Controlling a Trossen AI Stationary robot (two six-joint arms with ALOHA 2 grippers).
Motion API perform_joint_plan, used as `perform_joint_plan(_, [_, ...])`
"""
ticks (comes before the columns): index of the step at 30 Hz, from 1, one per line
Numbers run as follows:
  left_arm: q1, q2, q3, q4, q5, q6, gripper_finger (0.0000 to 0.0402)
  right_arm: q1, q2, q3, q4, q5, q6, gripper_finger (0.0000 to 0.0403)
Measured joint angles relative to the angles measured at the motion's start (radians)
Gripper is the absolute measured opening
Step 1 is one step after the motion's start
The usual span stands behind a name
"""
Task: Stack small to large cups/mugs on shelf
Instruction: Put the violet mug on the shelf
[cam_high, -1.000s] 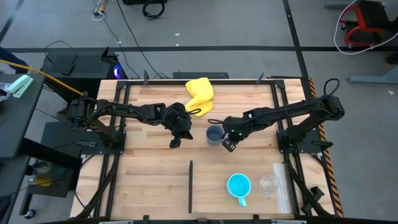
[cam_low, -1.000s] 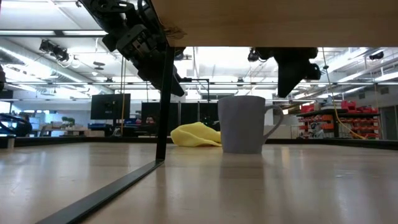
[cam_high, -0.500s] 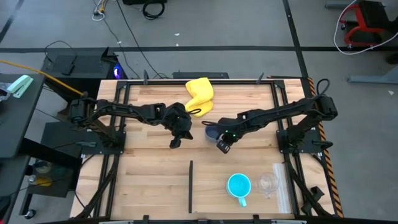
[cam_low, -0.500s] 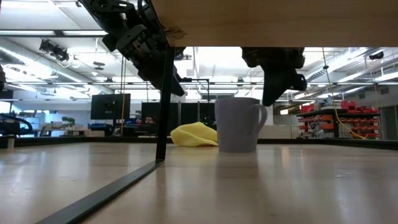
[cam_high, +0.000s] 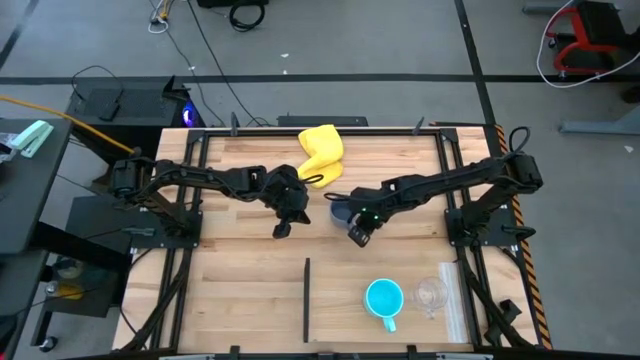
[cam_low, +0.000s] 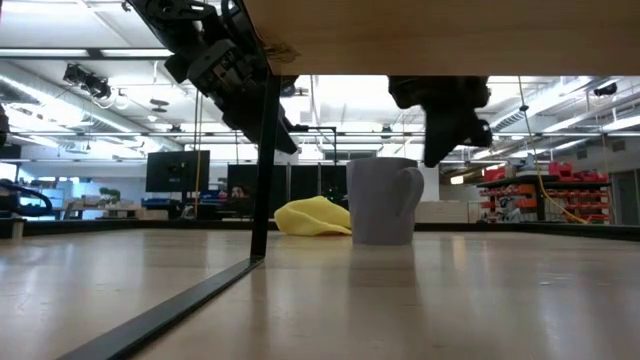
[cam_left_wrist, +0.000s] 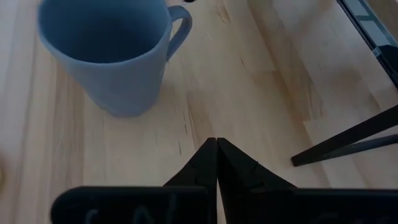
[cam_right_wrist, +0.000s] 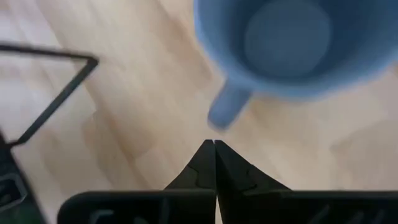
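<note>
While the grey-blue mug (cam_high: 340, 212) is stood upright mid-table near the yellow cloth (cam_high: 321, 151), the right gripper (cam_high: 357, 236) is held just beside its handle, fingers closed on nothing; the left gripper (cam_high: 281, 229), also closed empty, is kept nearby.

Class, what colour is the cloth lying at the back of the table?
Yellow; the cloth shows best in the high view.

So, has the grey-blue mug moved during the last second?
Yes. In the low view the grey-blue mug has slid toward the yellow cloth, and its handle has turned, nudged by the shut right end effector.
</note>
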Motion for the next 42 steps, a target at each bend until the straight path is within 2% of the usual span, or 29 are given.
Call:
perform_joint_plan(5, [0.0, -0.003, 0.011, 0.018, 0.0, 0.0, 0.0015, 0.0, -0.047, 0.0, -0.106, -0.035, 0.035, 0.0008])
perform_joint_plan(11, [0.006, -0.005, 0.144, 0.008, -0.01, -0.048, 0.0031, -0.001, -0.128, 0.0, -0.175, 0.038, 0.034, 0.0018])
perform_joint_plan(14, [0.013, -0.005, 0.25, -0.073, -0.041, -0.052, 0.0039, -0.001, -0.167, 0.0, -0.196, 0.086, 0.032, 0.0023])
perform_joint_plan(18, [0.033, 0.009, 0.415, -0.281, -0.148, -0.052, 0.0057, -0.001, -0.217, 0.0, -0.248, 0.142, 0.019, 0.0032])
perform_joint_plan(22, [0.059, 0.081, 0.528, -0.463, -0.131, -0.046, 0.0085, -0.001, -0.254, 0.0, -0.324, 0.194, -0.014, 0.0044])
perform_joint_plan(27, [0.09, 0.217, 0.615, -0.527, 0.03, -0.043, 0.0125, -0.001, -0.297, 0.0, -0.346, 0.239, -0.033, 0.0059])
perform_joint_plan(34, [0.117, 0.382, 0.761, -0.628, 0.026, -0.051, 0.0164, -0.001, -0.326, 0.0, -0.351, 0.261, -0.06, 0.0066])
perform_joint_plan(38, [0.112, 0.453, 0.834, -0.7, 0.023, -0.05, 0.0166, -0.001, -0.327, 0.0, -0.355, 0.264, -0.099, 0.0067])
perform_joint_plan(42, [0.102, 0.493, 0.857, -0.702, 0.019, -0.051, 0.0161, -0.001, -0.332, 0.0, -0.362, 0.296, -0.124, 0.0067])
